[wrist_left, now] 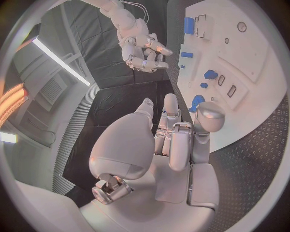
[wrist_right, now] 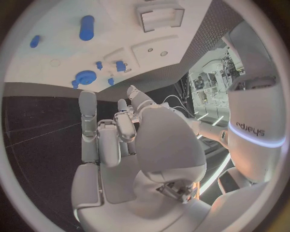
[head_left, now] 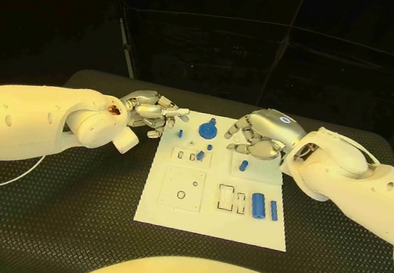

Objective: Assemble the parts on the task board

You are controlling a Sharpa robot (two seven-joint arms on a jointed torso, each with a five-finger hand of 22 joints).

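Head view shows the left hand (head_left: pixel 150 113) at the far left corner of the white rectangular task board (head_left: pixel 170 216), its silver fingers curled loosely toward a small blue peg-like part (head_left: pixel 169 128) on the board's left edge. From the left wrist view the fingers (wrist_left: pixel 171 108) stand close together well above that blue piece (wrist_left: pixel 196 101), not pinching it. The right hand (head_left: pixel 262 136) hovers over the board's far right corner, fingers bent downward with nothing visibly between them; in the right wrist view they (wrist_right: pixel 88 104) point toward the round blue part on the board.

Spread across the board lie the round blue gear-like part (head_left: pixel 207 131), a short blue pin (head_left: pixel 244 165), and two blue cylinders (head_left: pixel 259 205) near the right edge, beside outlined recesses.

My reading: assembly has barely begun, and the left hand is working on picking up the edge peg. Next it needs a firm pinch, a lift, then alignment over its matching socket.
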